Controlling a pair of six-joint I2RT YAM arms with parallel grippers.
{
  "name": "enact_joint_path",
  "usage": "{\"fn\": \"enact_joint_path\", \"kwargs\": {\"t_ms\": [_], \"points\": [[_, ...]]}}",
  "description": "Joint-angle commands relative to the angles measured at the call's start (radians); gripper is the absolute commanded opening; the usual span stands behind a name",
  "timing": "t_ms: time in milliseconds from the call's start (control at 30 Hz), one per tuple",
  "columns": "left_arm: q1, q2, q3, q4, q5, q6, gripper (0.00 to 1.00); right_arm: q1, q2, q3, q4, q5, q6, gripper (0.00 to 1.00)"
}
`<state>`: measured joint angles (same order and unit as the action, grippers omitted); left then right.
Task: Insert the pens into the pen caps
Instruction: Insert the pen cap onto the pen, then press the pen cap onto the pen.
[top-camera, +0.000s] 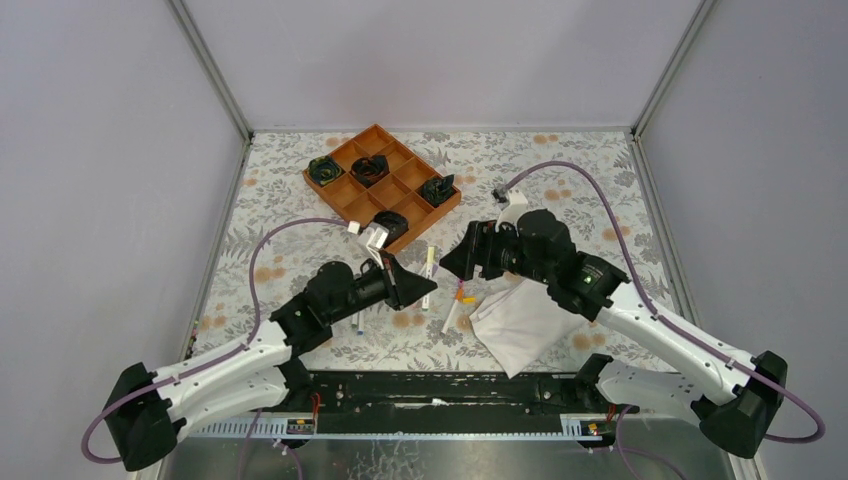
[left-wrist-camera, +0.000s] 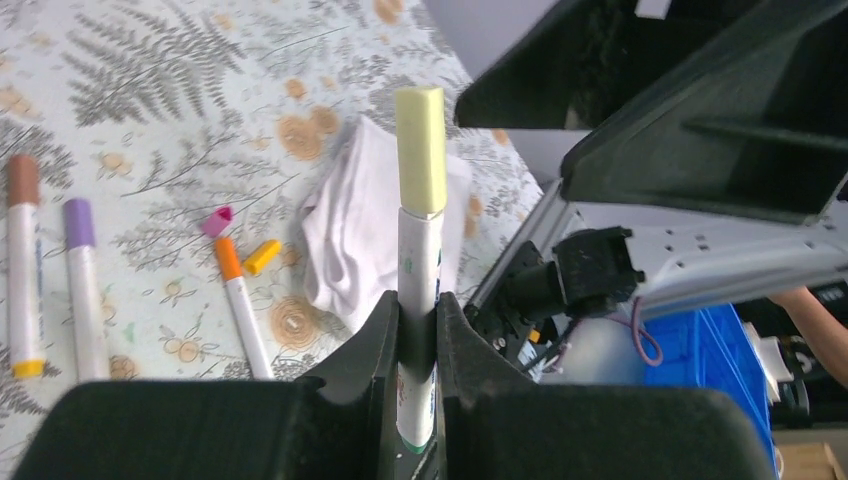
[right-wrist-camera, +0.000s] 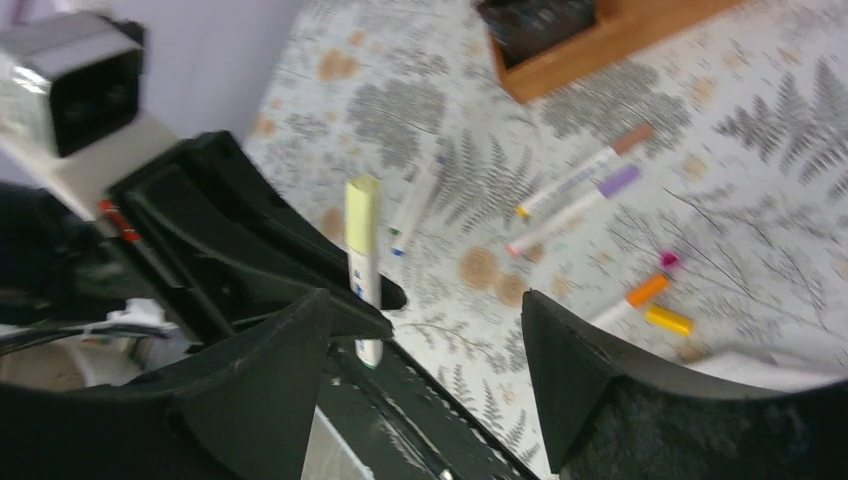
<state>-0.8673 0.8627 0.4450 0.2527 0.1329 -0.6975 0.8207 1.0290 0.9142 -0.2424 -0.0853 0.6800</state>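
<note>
Black left jaws fill the bottom of the left wrist view, clamped on the white barrel of a yellow-capped pen (left-wrist-camera: 418, 262) that stands upright at centre frame. Print on its barrel is too small to read. Right jaws stand wide apart and grip nothing, with that pen at the left edge of their gap. On the tabletop (left-wrist-camera: 150, 60), left of frame, lie a brown-capped pen (left-wrist-camera: 22, 270), a purple-capped pen (left-wrist-camera: 85, 290), an orange-tipped pen (left-wrist-camera: 240, 310), a pink cap (left-wrist-camera: 217, 220) and a yellow cap (left-wrist-camera: 263, 256).

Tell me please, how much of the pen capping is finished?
Done: brown-capped pen and purple-capped pen lie aside. In hand: left gripper grips a pen with yellow cap on; right gripper stands open. Left: pink cap and orange-yellow cap lie loose.
</note>
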Motion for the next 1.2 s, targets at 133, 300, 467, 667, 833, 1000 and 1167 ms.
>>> {"fn": "enact_joint_path", "kwargs": {"t_ms": [133, 300, 467, 667, 833, 1000, 1167], "points": [[0.009, -0.084, 0.005, 0.137, 0.240, 0.065, 0.00, -0.013, -0.066, 0.062, 0.240, -0.238, 0.001, 0.78], [0.010, -0.084, 0.014, 0.180, 0.306, 0.052, 0.00, -0.012, -0.054, 0.058, 0.248, -0.252, -0.005, 0.74], [0.009, -0.068, 0.015, 0.191, 0.321, 0.048, 0.00, -0.012, -0.036, 0.053, 0.269, -0.310, -0.011, 0.59], [0.009, -0.060, 0.017, 0.205, 0.333, 0.040, 0.00, -0.014, -0.032, 0.038, 0.257, -0.306, -0.016, 0.41], [0.010, -0.054, 0.021, 0.210, 0.337, 0.036, 0.00, -0.012, -0.023, 0.023, 0.262, -0.312, -0.017, 0.35], [0.010, -0.045, 0.023, 0.222, 0.340, 0.030, 0.00, -0.012, -0.018, 0.011, 0.263, -0.318, -0.020, 0.35], [0.009, -0.041, 0.026, 0.229, 0.340, 0.027, 0.00, -0.012, -0.021, -0.004, 0.271, -0.324, -0.019, 0.35]]}}
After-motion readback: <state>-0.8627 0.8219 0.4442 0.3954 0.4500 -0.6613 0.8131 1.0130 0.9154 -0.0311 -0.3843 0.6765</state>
